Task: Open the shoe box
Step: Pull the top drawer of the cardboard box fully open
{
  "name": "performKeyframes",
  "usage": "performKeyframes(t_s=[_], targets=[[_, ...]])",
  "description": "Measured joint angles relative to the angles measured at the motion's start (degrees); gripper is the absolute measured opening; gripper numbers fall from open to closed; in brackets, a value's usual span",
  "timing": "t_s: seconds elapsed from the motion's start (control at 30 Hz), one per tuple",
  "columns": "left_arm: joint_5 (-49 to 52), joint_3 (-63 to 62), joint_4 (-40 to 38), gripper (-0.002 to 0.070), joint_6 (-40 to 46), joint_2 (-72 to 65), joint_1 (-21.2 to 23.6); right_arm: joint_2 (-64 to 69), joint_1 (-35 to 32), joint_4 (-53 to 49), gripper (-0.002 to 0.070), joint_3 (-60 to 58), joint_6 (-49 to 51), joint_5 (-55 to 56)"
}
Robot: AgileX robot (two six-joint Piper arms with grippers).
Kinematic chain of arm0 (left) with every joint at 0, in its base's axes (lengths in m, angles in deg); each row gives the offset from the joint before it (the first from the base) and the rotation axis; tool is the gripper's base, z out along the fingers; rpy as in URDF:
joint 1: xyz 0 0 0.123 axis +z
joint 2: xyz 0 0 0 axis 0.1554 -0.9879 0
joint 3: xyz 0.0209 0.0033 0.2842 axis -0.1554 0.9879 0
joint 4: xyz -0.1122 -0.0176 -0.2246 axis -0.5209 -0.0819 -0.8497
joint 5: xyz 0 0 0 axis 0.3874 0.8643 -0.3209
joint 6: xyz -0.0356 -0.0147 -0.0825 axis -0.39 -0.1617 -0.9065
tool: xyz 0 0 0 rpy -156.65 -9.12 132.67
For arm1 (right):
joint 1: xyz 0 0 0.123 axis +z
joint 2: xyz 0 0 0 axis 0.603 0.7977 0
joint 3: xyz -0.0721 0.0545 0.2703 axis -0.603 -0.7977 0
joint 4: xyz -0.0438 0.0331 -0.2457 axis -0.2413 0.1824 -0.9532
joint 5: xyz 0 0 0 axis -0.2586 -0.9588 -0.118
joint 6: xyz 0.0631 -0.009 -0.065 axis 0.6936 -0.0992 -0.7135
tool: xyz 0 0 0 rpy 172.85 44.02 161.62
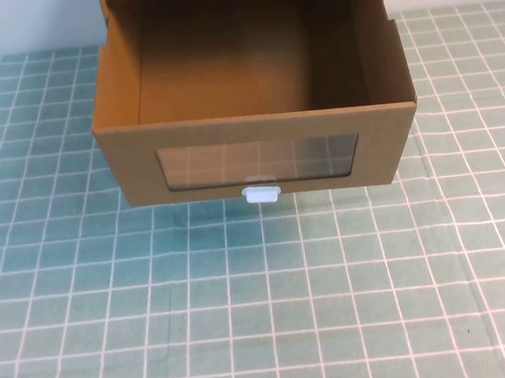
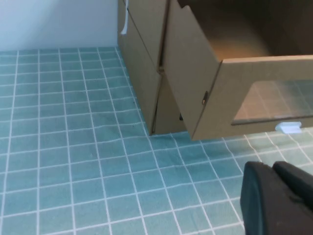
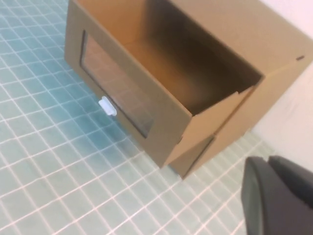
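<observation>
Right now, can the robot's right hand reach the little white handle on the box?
Probably yes. The white handle sticks out from the drawer front above the tablecloth, with nothing blocking it. The right hand hangs shut off the box's right side, the left hand off its left.

No text, label, brand or number can be read anywhere. The box shows plain brown card with a blank white tab. The cloth carries only white grid lines.

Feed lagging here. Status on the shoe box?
Left gripper front-left of shoe box, touching nothing. Right gripper front-right, shut, empty. Drawer pulled out. Nothing blocking.
</observation>
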Motion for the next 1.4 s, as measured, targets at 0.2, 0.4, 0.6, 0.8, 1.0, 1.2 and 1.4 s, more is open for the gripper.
performKeyframes(t_s=[0.2, 0.4, 0.6, 0.8, 1.0, 1.2, 1.4], targets=[[-4.74, 3.25, -0.14, -0.0004, -1.11, 0.94, 0.00, -7.95, 0.00, -7.02, -0.0013, -17.65, 0.39, 19.45], [-6.04, 3.25, -0.26, -0.0004, -1.40, 0.94, 0.00, -8.50, 0.00, -7.88, -0.0013, -28.40, 0.39, 27.28], [-6.04, 3.25, -0.37, -0.0004, -1.62, 0.94, 0.00, -8.50, 0.00, -7.91, -0.0013, -38.37, 0.39, 28.04], [-6.49, 3.61, -0.47, -0.0004, -1.74, 0.94, 0.00, -8.50, 0.00, -7.91, -0.0013, -47.01, 0.39, 28.18], [-9.35, 10.44, -0.59, -0.0004, -1.83, 6.60, 0.00, -8.50, 0.00, -7.91, -0.0013, -54.33, 0.39, 28.58], [-11.31, 23.42, -0.58, -0.0004, -1.83, 11.04, 0.00, -8.50, 0.00, -7.91, -0.0013, -59.19, 0.39, 28.58], [-11.19, 30.15, -1.29, -0.0004, -1.83, 19.84, 4.21, -8.50, 0.00, -7.91, -0.0013, -60.35, 0.39, 28.69]])
